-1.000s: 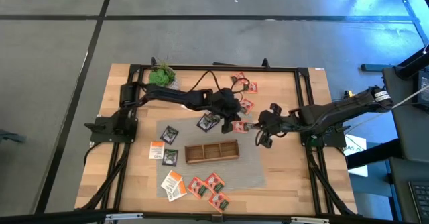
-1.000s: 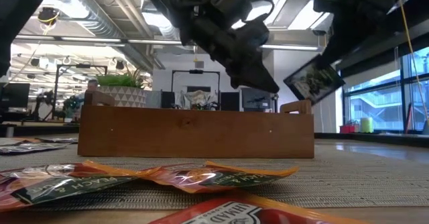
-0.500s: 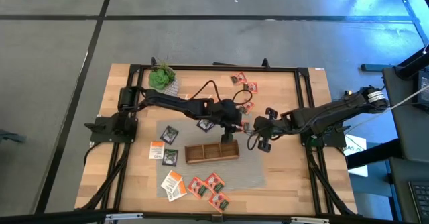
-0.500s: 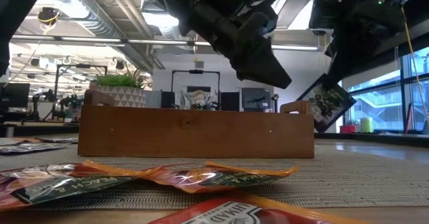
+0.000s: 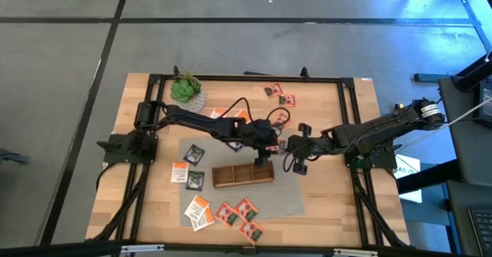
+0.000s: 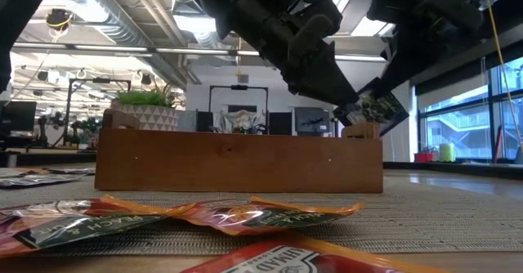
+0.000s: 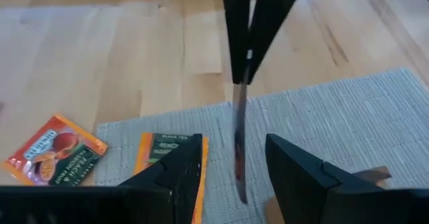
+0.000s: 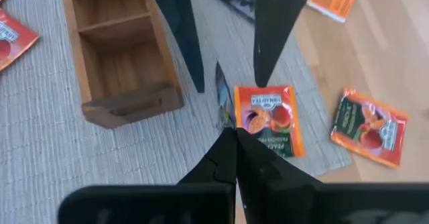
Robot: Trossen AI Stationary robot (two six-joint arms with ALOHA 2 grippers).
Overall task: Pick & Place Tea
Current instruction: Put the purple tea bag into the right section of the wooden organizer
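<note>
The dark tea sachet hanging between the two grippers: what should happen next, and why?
Probably the left gripper should close on the dark tea sachet: its fingers stand open either side of it, while the shut right gripper holds it beside the tray.

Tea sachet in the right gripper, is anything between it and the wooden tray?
Yes. The open left gripper straddles the tea sachet held by the right gripper; one of its fingers hangs between sachet and wooden tray.

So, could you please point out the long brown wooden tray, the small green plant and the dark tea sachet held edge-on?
long brown wooden tray (image 5: 243,175), high view, middle compartment.
small green plant (image 5: 184,87), high view, leaves.
dark tea sachet (image 8: 222,105), right wrist view, thin edge.
</note>
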